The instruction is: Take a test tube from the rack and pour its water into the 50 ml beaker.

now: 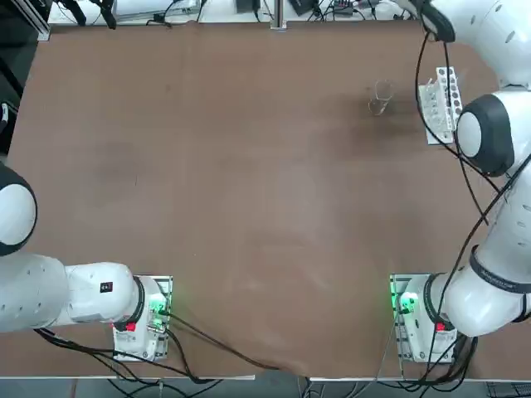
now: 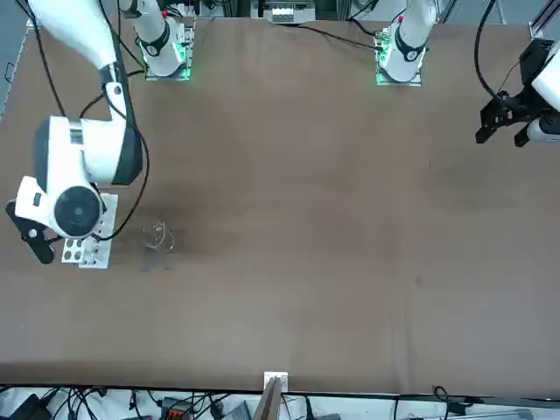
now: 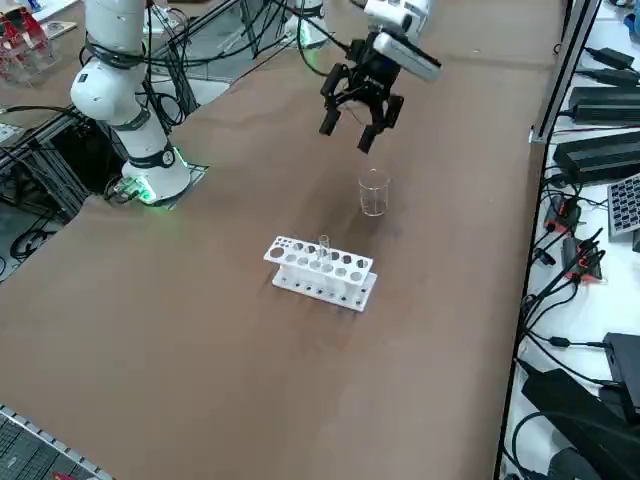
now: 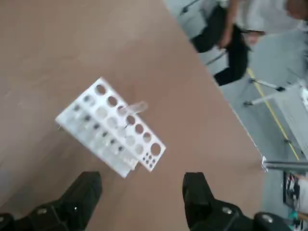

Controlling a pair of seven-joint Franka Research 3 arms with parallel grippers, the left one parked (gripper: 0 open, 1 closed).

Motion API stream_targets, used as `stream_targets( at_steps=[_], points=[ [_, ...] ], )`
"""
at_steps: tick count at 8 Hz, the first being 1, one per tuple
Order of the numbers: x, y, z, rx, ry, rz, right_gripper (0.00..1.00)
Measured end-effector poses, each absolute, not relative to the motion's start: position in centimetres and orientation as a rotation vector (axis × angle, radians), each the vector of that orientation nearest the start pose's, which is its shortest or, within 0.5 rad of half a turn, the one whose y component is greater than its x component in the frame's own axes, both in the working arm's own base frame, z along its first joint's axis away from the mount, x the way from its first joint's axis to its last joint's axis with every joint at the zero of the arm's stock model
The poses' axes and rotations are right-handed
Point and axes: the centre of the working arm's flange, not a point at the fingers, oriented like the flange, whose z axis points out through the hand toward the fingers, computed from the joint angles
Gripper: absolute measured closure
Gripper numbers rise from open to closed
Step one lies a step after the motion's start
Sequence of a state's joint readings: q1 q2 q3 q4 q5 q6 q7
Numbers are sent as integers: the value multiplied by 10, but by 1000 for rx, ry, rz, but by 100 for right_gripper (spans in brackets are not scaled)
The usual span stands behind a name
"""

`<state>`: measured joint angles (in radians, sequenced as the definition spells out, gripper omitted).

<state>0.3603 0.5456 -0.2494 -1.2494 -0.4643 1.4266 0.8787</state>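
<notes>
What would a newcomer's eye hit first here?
Likely the right arm, its open hand near the rack. The white rack stands out on the brown table, one tube poking up from it. Beside it, fainter, stands the clear beaker.

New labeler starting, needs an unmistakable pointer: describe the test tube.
On the brown table stands a small white oblong rack with round holes. The test tube is the thin clear one poking up from it. The other clear vessel, the wider beaker, stands apart on the tabletop.
</notes>
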Motion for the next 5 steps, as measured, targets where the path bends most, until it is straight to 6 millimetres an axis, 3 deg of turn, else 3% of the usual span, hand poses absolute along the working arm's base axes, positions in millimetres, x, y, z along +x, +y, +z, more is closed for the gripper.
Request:
stream_targets(
  at_steps=[2, 5],
  points=[
    [666, 53, 482, 2458, -689, -135, 0],
    [650, 20, 535, 2772, -537, -223, 0]
  ],
)
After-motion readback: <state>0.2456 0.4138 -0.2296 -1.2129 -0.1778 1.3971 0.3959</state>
